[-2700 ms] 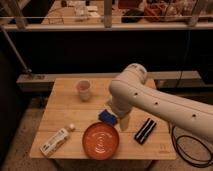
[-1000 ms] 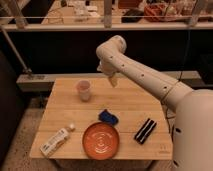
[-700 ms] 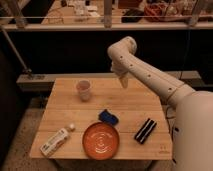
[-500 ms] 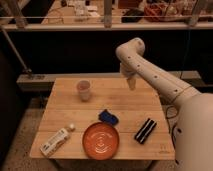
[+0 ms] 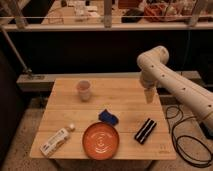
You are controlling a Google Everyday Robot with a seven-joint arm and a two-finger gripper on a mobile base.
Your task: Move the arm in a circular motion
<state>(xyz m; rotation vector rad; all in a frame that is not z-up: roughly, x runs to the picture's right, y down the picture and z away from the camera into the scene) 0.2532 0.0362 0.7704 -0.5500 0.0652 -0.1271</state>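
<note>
The arm (image 5: 172,75) is seen on the right side. It reaches from the lower right up to a round bend, and from there it is turned down over the back right part of the table (image 5: 125,100). Its end effector (image 5: 149,95) is pointed down and is held over the right side of the table, well apart from every thing that is set there. Whether the end effector is released or clenched cannot be told, and nothing is seen to be carried by it. The arm is judged to be heavy, stiff and smooth, made of thick hard tubes that can be bent only at the round joints. It is thought that nothing needs to be taken hold of for this task, since only the arm itself is to be swung round in a ring. One arm and one end effector are counted. On the table are counted one pink cup (image 5: 84,90), one blue crumpled thing (image 5: 108,117), one orange plate (image 5: 101,140), one white bottle (image 5: 56,141) laid on its side, and one dark flat thing (image 5: 145,130).
</note>
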